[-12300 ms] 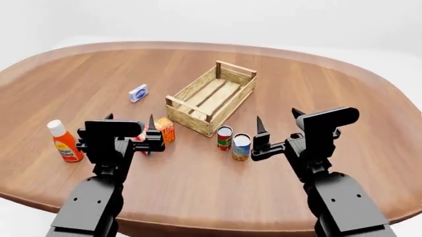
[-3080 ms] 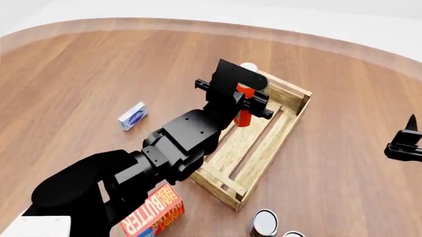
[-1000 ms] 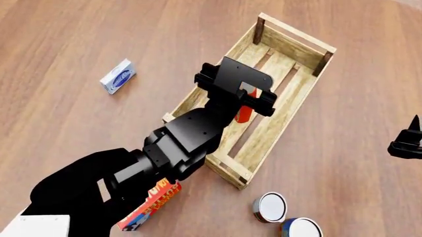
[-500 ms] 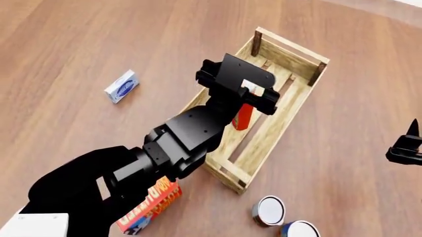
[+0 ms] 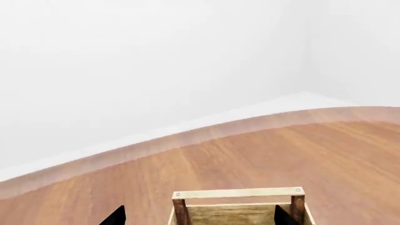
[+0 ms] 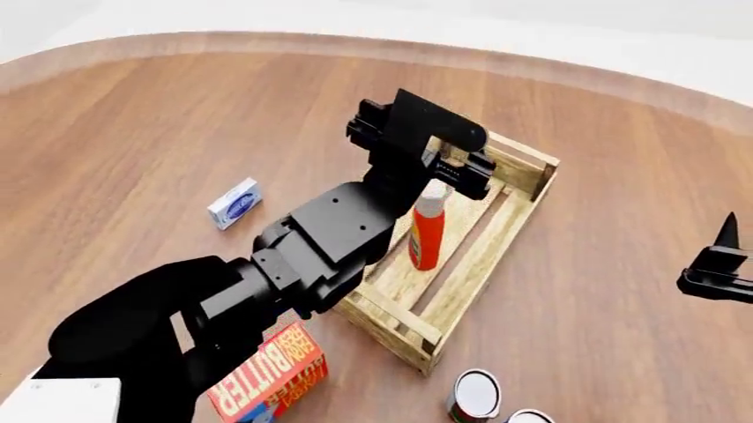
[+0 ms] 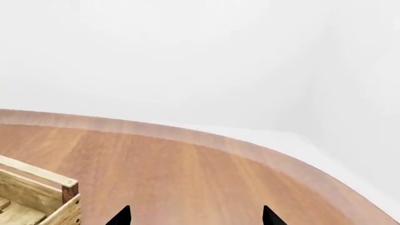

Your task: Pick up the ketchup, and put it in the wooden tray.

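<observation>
A: Item: ketchup (image 6: 428, 231)?
B: Upright on wooden tray (image 6: 514, 226) slats (placement looks done).
A: Left gripper (image 6: 461, 169)?
B: Above cap, jaws apart, empty, apparently released to leave it standing.

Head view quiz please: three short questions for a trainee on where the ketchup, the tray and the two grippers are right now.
1. True or false: the ketchup lies flat on the table, outside the wooden tray.
2. Pick one. The left gripper has its fingers: A) shut on the ketchup; B) open, above the ketchup's cap; C) shut on a can.
3. Short answer: does the right gripper hold anything?

Key
1. False: it stands upright inside the wooden tray.
2. B: the left wrist view shows the fingers spread with nothing between them.
3. No: its fingers are open and empty, off to the side of the tray.
</observation>
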